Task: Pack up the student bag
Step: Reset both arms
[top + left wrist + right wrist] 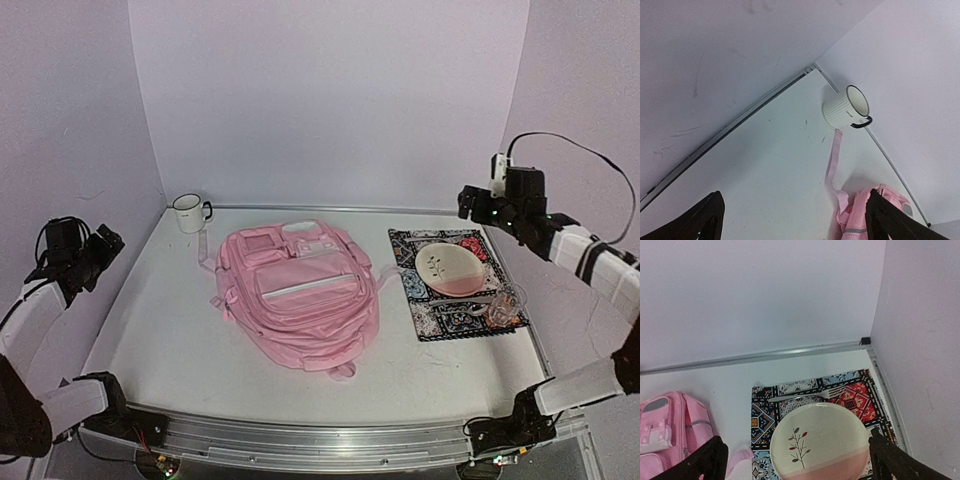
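Ahead of my left gripper (795, 227), fingers wide apart, a white mug (842, 107) stands in the corner, with the pink backpack (860, 217) nearer, to its right. My right gripper (796, 462), equally spread and empty, hovers over a plate (820, 440), fork (800, 397) and patterned placemat (765, 415). Both arms are raised at the table's (150, 330) sides.

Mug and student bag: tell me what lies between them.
Only a pink strap of the student bag, lying across the table toward the mug; clearest in the left wrist view.

Left gripper (104, 243) and right gripper (468, 203) are being held raised, way out at the sides, jaws spread wide.
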You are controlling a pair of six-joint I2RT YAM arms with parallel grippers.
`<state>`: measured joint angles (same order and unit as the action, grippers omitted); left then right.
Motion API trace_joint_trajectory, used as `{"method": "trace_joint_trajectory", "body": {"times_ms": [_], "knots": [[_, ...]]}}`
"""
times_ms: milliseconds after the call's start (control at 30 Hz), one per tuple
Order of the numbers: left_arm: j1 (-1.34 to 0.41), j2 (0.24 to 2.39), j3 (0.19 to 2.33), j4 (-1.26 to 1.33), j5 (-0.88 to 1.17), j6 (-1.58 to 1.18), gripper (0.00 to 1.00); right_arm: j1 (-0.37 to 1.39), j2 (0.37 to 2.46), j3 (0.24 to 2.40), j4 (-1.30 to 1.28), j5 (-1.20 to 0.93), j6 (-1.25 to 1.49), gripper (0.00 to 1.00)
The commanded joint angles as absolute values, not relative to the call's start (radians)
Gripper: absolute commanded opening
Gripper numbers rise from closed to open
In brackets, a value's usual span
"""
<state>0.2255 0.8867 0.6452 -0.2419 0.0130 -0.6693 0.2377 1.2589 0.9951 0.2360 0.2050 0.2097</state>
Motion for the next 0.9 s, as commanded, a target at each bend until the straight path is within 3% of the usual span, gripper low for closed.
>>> {"method": "trace_joint_trajectory", "body": {"times_ms": [0, 267, 467, 667, 867], "knots": [[0.229, 0.711, 0.753, -0.317, 0.064, -0.524, 0.99, 0.256, 1.016, 0.878, 0.273, 0.335, 0.187, 0.98], [0.175, 0.503, 0.853, -0.48, -0.031, -0.353, 1.0, 0.256, 0.618, 0.69, 0.19, 0.326, 0.173, 0.98], [0.095, 0.274, 0.806, -0.496, -0.085, -0.306, 0.99, 0.256, 0.377, 0.635, 0.11, 0.32, 0.218, 0.98], [0.061, 0.126, 0.725, -0.5, -0.134, -0.326, 0.99, 0.256, 0.223, 0.584, 0.094, 0.332, 0.229, 0.98], [0.052, 0.108, 0.7, -0.49, -0.132, -0.325, 0.99, 0.256, 0.226, 0.587, 0.101, 0.31, 0.218, 0.98]]}}
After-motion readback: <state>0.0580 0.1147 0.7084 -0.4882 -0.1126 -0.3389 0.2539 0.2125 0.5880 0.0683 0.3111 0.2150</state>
